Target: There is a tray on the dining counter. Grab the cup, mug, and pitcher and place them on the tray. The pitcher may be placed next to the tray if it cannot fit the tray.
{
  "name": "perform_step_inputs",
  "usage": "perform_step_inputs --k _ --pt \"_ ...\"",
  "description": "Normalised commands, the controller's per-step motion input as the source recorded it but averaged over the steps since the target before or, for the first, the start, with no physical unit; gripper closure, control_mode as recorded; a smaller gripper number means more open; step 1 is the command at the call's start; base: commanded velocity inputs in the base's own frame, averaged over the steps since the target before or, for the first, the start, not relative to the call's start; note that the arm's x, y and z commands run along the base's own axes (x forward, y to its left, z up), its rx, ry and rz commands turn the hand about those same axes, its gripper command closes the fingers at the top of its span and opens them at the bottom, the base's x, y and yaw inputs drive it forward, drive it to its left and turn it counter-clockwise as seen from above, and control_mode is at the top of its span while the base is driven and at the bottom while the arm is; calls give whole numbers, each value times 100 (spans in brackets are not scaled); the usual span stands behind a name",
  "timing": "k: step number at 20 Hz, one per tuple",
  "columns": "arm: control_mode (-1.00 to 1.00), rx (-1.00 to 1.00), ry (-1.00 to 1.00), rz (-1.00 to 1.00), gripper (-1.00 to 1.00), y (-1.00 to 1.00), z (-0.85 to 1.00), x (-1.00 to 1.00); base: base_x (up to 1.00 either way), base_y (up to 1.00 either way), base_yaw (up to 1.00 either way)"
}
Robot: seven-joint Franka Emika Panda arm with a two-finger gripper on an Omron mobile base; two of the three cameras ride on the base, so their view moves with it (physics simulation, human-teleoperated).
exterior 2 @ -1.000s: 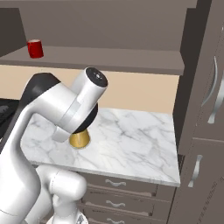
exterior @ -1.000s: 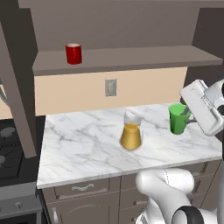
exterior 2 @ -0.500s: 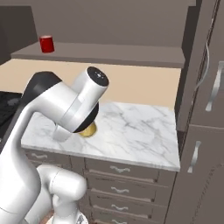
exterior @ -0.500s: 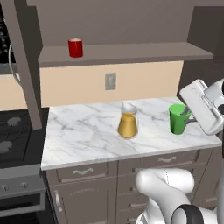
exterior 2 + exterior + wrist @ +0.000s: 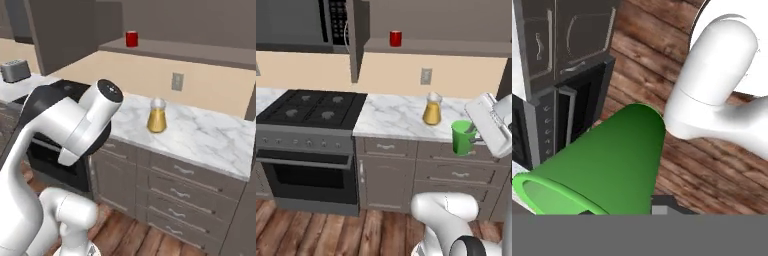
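The gripper (image 5: pixel 474 136) at the right edge is clamped on the rim of the green cup (image 5: pixel 461 137), which hangs upright in front of the drawer fronts, off the marble countertop (image 5: pixel 391 120). The pitcher (image 5: pixel 432 109) with orange-yellow liquid stands on that countertop, near the wall outlet (image 5: pixel 426 76). The red mug (image 5: pixel 395 38) sits on the shelf (image 5: pixel 446 47) above. A black stove (image 5: pixel 311 107) with an oven below adjoins the countertop on the left, over a wood floor (image 5: pixel 331 235).
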Motion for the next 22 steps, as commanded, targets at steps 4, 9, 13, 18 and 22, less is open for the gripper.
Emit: perform_step_inputs --k 4,9,13,18,22 --pt "100 0 0 0 100 0 0 0 -14 37 86" --pt "100 0 0 0 100 0 0 0 0 33 90" --pt "100 0 0 0 100 0 0 0 0 31 92" --pt "100 0 0 0 100 0 0 0 0 25 94" --pt "100 0 0 0 100 0 0 0 16 27 88"
